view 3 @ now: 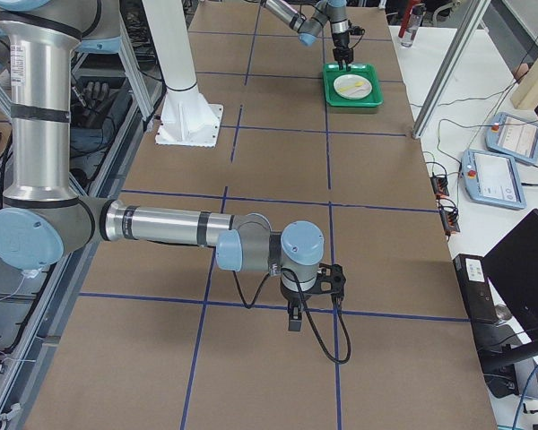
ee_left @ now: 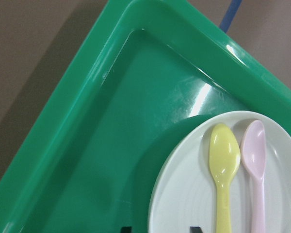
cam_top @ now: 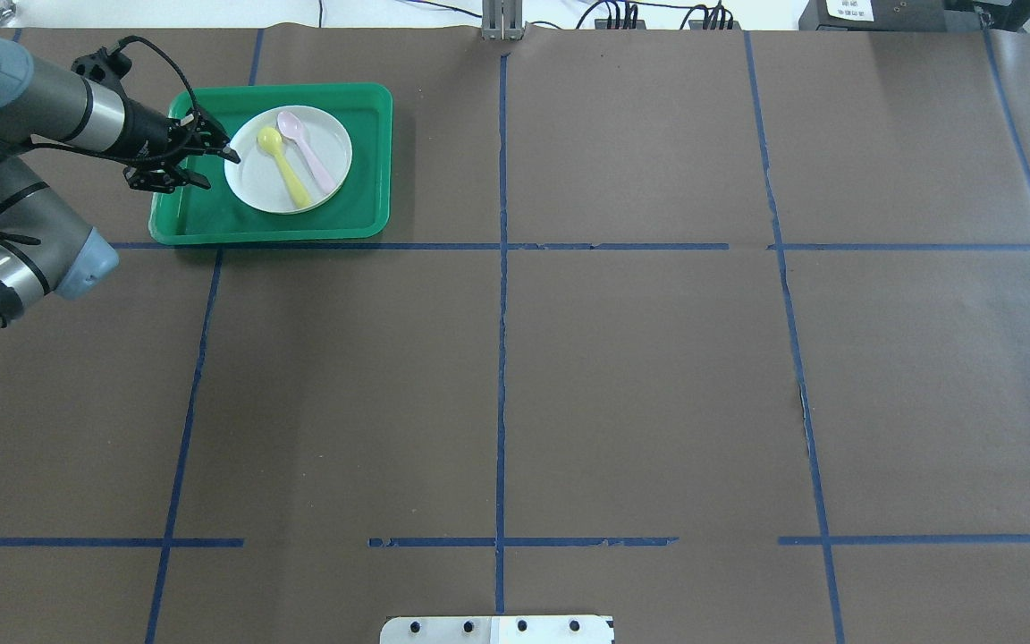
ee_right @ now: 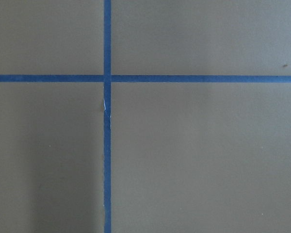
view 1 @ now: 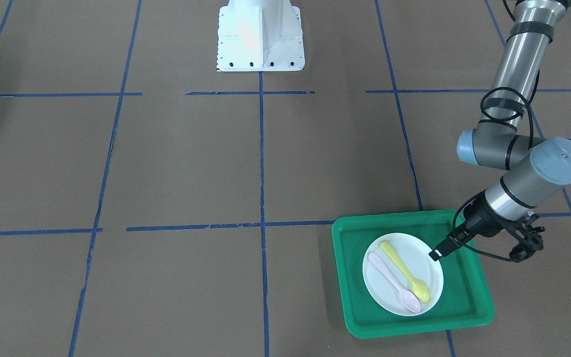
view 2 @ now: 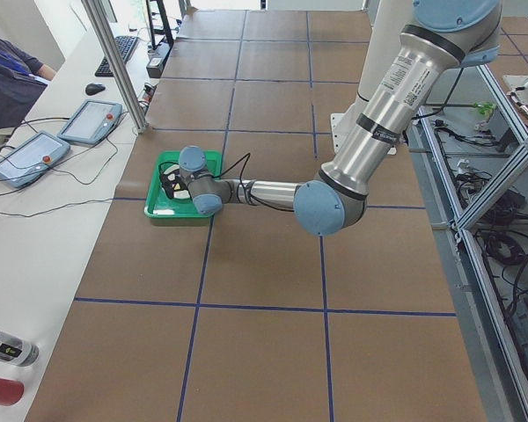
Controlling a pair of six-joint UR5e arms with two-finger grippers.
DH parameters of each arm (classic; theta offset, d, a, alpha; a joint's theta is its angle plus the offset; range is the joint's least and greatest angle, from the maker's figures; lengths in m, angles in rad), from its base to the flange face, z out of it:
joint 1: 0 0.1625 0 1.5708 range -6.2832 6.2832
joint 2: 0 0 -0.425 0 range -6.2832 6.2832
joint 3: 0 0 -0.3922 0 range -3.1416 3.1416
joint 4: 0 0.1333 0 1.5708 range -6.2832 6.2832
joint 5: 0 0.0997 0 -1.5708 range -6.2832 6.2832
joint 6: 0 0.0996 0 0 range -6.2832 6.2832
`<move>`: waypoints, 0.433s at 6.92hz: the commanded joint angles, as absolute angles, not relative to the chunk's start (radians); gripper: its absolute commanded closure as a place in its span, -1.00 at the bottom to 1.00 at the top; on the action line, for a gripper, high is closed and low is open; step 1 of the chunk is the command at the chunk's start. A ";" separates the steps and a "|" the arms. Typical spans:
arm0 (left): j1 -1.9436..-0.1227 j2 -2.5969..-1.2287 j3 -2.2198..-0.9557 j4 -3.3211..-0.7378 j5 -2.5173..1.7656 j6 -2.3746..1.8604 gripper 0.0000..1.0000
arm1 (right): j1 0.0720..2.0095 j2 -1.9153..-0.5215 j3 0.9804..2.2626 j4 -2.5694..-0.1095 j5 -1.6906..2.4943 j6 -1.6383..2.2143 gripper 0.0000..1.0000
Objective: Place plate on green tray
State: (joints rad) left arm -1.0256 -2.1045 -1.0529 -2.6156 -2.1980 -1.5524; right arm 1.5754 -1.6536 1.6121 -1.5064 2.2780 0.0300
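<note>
The white plate (view 1: 427,265) lies flat inside the green tray (view 1: 464,297), with a yellow spoon (view 1: 407,270) and a pink spoon (view 1: 389,277) on it. My left gripper (cam_top: 218,170) is low over the tray at the plate's edge. In the left wrist view its two dark fingertips (ee_left: 127,229) stand apart at the bottom edge, with the plate's (ee_left: 184,194) rim between them; it is open. My right gripper (view 3: 291,318) hangs over bare table far from the tray (view 3: 351,100); I cannot tell whether it is open or shut.
The tray (cam_top: 363,210) sits near the table's far left corner in the overhead view. The robot's white base (view 1: 260,37) stands at mid-table edge. Blue tape lines cross the brown table cover. Operator pendants (view 2: 31,154) lie on the side desk.
</note>
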 commanded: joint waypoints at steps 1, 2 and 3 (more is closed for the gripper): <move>-1.106 -2.044 -1.176 -2.593 -2.297 -1.424 -1.00 | 1.575 -1.654 1.612 -1.506 2.278 0.031 -1.00; -1.142 -2.002 -1.278 -2.477 -2.354 -1.398 -1.00 | 1.575 -1.652 1.612 -1.506 2.278 0.031 -1.00; -1.191 -1.991 -1.378 -2.347 -2.385 -1.277 -1.00 | 1.575 -1.652 1.612 -1.506 2.278 0.031 -1.00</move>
